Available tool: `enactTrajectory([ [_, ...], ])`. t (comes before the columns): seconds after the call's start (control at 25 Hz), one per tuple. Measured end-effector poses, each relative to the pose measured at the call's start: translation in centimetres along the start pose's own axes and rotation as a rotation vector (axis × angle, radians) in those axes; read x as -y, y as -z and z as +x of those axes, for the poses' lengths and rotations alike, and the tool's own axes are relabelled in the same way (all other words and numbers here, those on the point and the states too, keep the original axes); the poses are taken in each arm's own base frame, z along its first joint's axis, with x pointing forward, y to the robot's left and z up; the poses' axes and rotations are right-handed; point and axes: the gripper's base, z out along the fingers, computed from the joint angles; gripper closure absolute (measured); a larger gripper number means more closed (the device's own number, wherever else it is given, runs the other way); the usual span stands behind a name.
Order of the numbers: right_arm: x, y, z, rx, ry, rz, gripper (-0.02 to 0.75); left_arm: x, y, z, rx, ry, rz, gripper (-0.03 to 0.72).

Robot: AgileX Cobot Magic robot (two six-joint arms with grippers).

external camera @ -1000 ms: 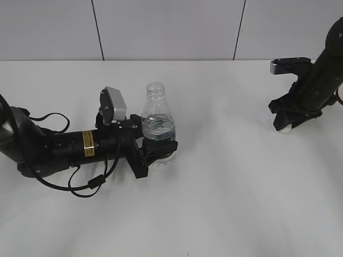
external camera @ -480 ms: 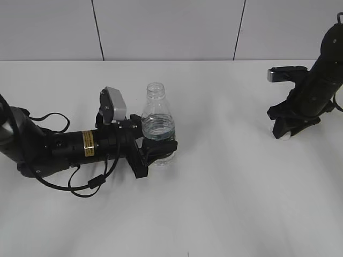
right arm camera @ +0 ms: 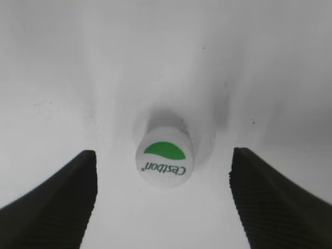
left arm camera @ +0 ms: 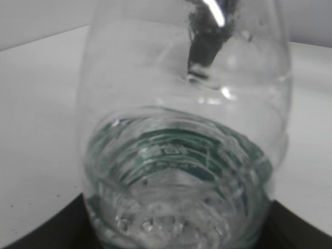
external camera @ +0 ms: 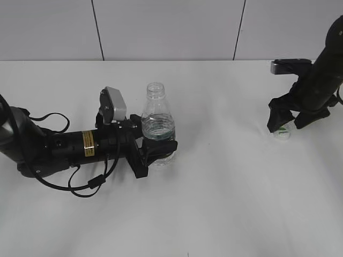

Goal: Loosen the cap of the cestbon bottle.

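Observation:
The cestbon bottle [external camera: 158,126] stands upright on the white table with its neck open and no cap on it. My left gripper [external camera: 155,152] is shut on its lower body; the left wrist view shows the bottle [left arm camera: 181,145] filling the frame, with its green label band. The cap [external camera: 282,133] lies on the table at the far right, white with a green patch. My right gripper [external camera: 288,123] is open just above it, one finger on each side. In the right wrist view the cap [right arm camera: 165,157] sits free between the open fingers of that gripper [right arm camera: 163,202].
The left arm lies low across the table's left side with loose black cables [external camera: 86,184] beside it. A white panelled wall [external camera: 166,29] stands behind the table's far edge.
My right gripper has opened and let go of the cap, which now lies on the table below it. The left gripper and bottle have not moved.

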Motion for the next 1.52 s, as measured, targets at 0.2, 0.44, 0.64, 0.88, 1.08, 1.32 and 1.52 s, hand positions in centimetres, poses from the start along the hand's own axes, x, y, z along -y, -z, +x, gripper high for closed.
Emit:
enactTrajectory([
  [0.2, -0.4, 2.7, -0.2, 0.04, 0.01, 0.007, 0.144, 0.0, 0.0, 0.0, -0.001, -0.001, -0.001, 0.274],
  [0.44, -0.7, 4.0, -0.3, 0.055, 0.013, 0.007, 0.146, 0.0, 0.0, 0.0, -0.001, -0.001, -0.001, 0.274],
  [0.64, -0.8, 4.0, -0.1, 0.041, 0.013, 0.001, 0.15, 0.0, 0.0, 0.0, -0.001, -0.001, 0.0, 0.26],
  [0.88, -0.9, 4.0, 0.0, 0.022, 0.006, -0.016, 0.15, 0.0, 0.0, 0.0, -0.001, 0.0, -0.002, 0.145],
  [1.08, -1.0, 4.0, 0.2, 0.003, 0.005, -0.026, 0.15, -0.1, 0.0, 0.2, -0.001, 0.006, -0.006, 0.109],
  [1.32, -1.1, 4.0, 0.4, -0.012, 0.005, -0.033, 0.15, -0.1, 0.1, -0.7, 0.013, -0.013, -0.01, 0.106],
  [1.52, -1.1, 4.0, 0.4, -0.013, 0.004, -0.034, 0.152, -0.3, 0.4, -3.1, 0.059, -0.056, -0.029, 0.104],
])
